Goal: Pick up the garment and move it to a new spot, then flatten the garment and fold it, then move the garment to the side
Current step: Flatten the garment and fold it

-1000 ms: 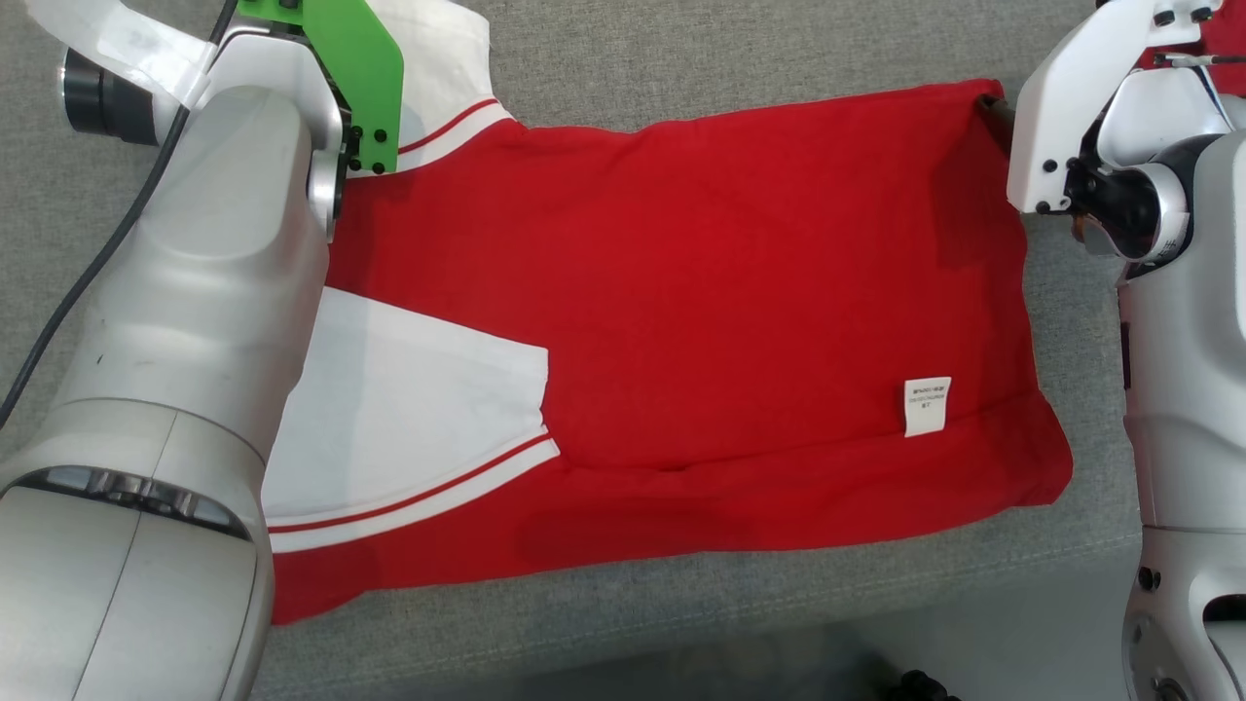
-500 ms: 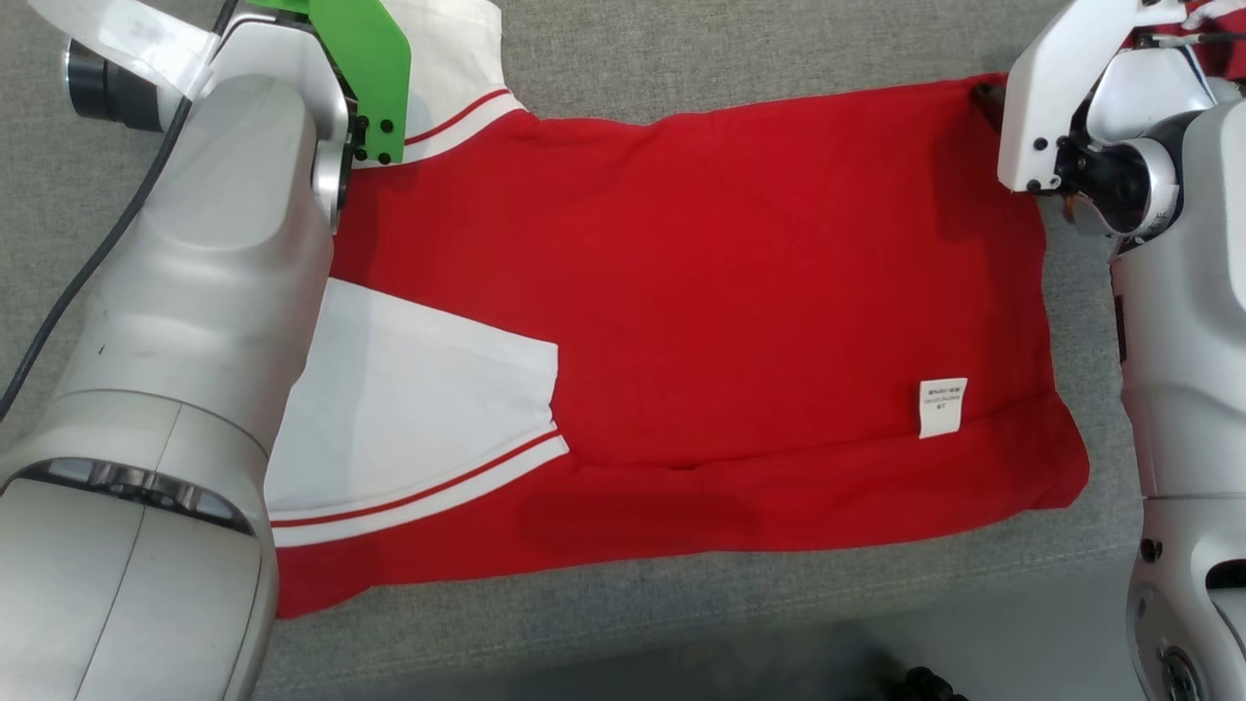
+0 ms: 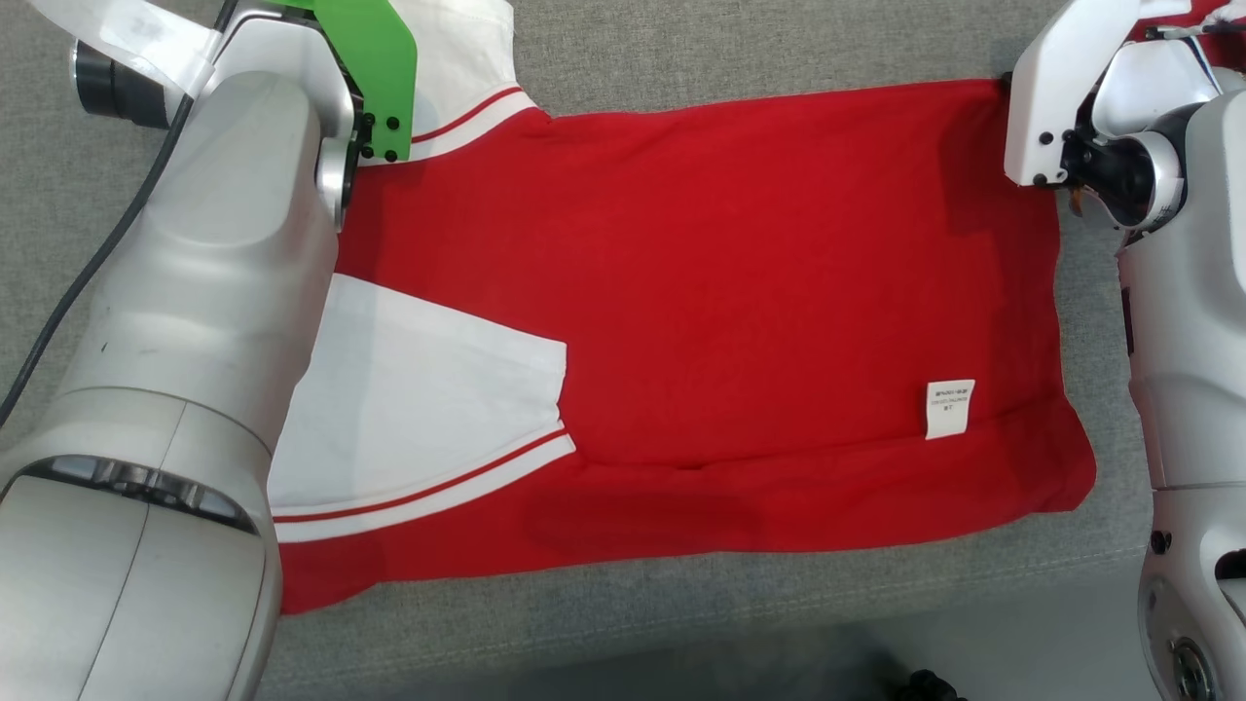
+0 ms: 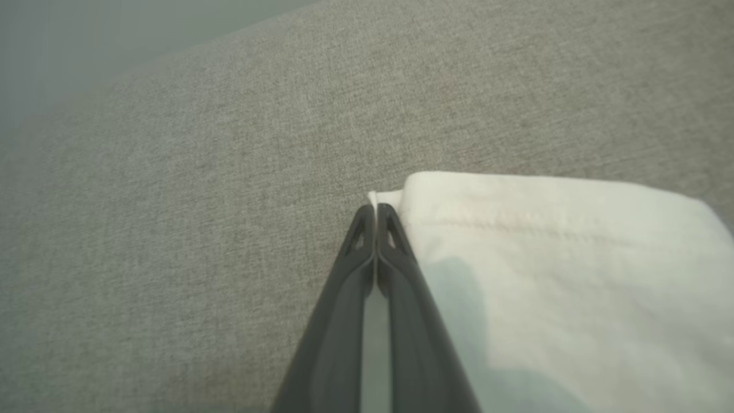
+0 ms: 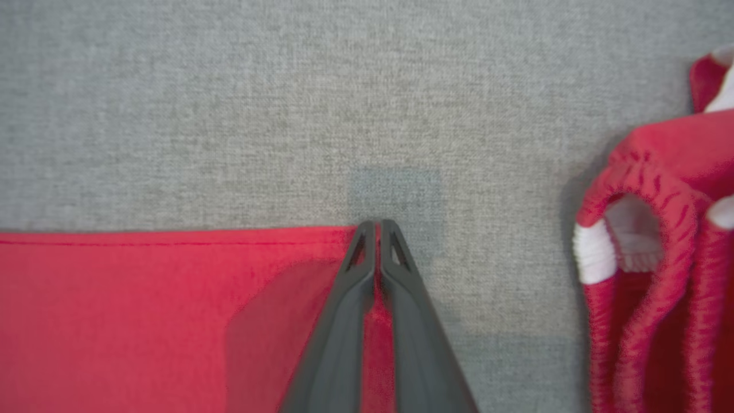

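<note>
**Step in hand: fold, both far corners gripped.**

1. Confirm the grip. The left claw (image 4: 375,209) has its jaws together, clamped on the thin edge of the white sleeve (image 4: 545,241). The right claw (image 5: 377,226) has its jaws together, clamped on the far corner of the red hem (image 5: 172,244), with red cloth showing between its fingers. Both bites appear shallow, so a sharp pull may slip the cloth out.
2. Raise both claws evenly and only as high as needed to free the far edge. Carry that edge toward the robot at matched speed and hold light tension between the claws so the cloth does not sag or crease.
3. Lay the far edge parallel to the near edge before letting go.

**Position of the work.** The reference is the bunched red piece (image 5: 648,275).

- The garment (image 3: 740,292) lies flat on the grey fabric surface (image 3: 681,49), to the left of the bunched red piece and apart from it. A strip of bare grey lies between them.
- The right claw holds the garment corner nearest the bunched red piece.
- The left claw holds the sleeve at the end farthest from it.
</note>
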You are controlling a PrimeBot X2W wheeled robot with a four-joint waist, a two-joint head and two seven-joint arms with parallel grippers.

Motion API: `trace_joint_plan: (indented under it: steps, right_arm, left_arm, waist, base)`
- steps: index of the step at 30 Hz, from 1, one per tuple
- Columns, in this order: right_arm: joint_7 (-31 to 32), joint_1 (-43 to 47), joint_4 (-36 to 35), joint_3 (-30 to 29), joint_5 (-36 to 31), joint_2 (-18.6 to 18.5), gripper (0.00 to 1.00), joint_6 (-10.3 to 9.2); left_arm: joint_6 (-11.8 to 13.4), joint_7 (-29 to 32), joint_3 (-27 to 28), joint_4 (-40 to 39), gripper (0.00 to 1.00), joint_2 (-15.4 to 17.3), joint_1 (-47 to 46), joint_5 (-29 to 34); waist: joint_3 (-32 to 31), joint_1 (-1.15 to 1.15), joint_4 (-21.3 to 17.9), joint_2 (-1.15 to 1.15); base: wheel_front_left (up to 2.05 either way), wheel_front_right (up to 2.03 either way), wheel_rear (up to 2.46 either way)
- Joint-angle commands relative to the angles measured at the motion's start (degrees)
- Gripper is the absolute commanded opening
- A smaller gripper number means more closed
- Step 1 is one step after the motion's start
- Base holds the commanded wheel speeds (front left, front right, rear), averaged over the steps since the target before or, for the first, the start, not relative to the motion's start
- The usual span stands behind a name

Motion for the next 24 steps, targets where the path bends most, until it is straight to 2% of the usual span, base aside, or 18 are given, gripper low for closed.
trace_joint_plan:
  steps: [1,2,3,4,5,8,9,10,11,18,24]
  right_arm:
    - [0.22,1.43,0.83,-0.15,0.08,-0.60,0.22,-0.15]
    - [0.36,1.43,0.80,0.20,0.17,-0.67,0.25,-0.15]
    - [0.45,1.45,0.75,0.42,0.31,-0.71,0.17,-0.15]
    - [0.37,1.38,0.66,0.53,0.46,-0.80,0.02,-0.15]
    - [0.35,1.34,0.66,0.68,0.49,-0.89,0.00,-0.15]
    - [0.46,1.36,0.73,1.10,0.74,-0.99,0.03,-0.15]
    - [0.35,1.32,0.71,1.14,0.88,-1.05,0.13,-0.15]
    - [0.22,1.33,0.74,1.42,0.96,-1.01,0.04,-0.15]
    - [0.28,1.45,0.79,1.84,1.11,-0.98,0.00,-0.14]
    - [-1.34,1.85,0.62,2.22,1.96,-1.46,0.00,-0.12]
    - [-2.36,2.91,-1.26,2.14,4.17,-2.51,0.00,-0.12]
  left_arm:
    - [-0.17,0.68,-0.22,0.79,0.00,0.33,0.00,-0.30]
    - [-0.20,0.66,-0.24,0.81,0.00,0.32,-0.10,-0.42]
    - [-0.19,0.72,-0.30,0.82,0.00,0.31,-0.15,-0.53]
    - [-0.16,0.74,-0.36,0.83,0.00,0.30,-0.24,-0.63]
    - [-0.11,0.77,-0.39,0.83,0.00,0.28,-0.27,-0.76]
    - [0.03,0.84,-0.43,0.83,0.00,0.26,-0.28,-0.91]
    - [0.09,0.87,-0.47,0.84,0.00,0.24,-0.33,-1.03]
    - [0.16,0.84,-0.54,0.85,0.00,0.23,-0.36,-1.09]
    - [0.28,0.77,-0.59,0.87,0.00,0.21,-0.38,-1.21]
    - [0.65,-1.67,0.08,0.51,0.00,0.11,0.08,-2.73]
    - [0.25,-7.18,1.44,-1.86,0.00,0.01,1.20,-4.84]
  waist:
    - [-0.20,0.00,-0.08,0.00]
    - [-0.29,0.00,-0.12,0.00]
    - [-0.37,0.00,-0.16,0.00]
    - [-0.42,0.00,-0.21,0.00]
    - [-0.48,0.00,-0.25,0.00]
    - [-0.59,0.00,-0.29,0.00]
    - [-0.60,0.00,-0.30,0.00]
    - [-0.60,0.00,-0.28,0.00]
    - [-0.61,0.00,-0.23,0.00]
    - [-1.20,0.00,0.37,0.00]
    - [-2.41,0.00,1.81,0.00]
  base:
    - [0.00,0.00,0.00]
    - [0.00,0.00,0.00]
    - [0.00,0.00,0.00]
    - [0.00,0.00,0.00]
    - [0.00,0.00,0.00]
    - [0.00,0.00,0.00]
    - [0.00,0.00,0.00]
    - [0.00,0.00,0.00]
    - [0.00,0.00,0.00]
    - [0.00,0.00,0.00]
    - [0.00,0.00,0.00]
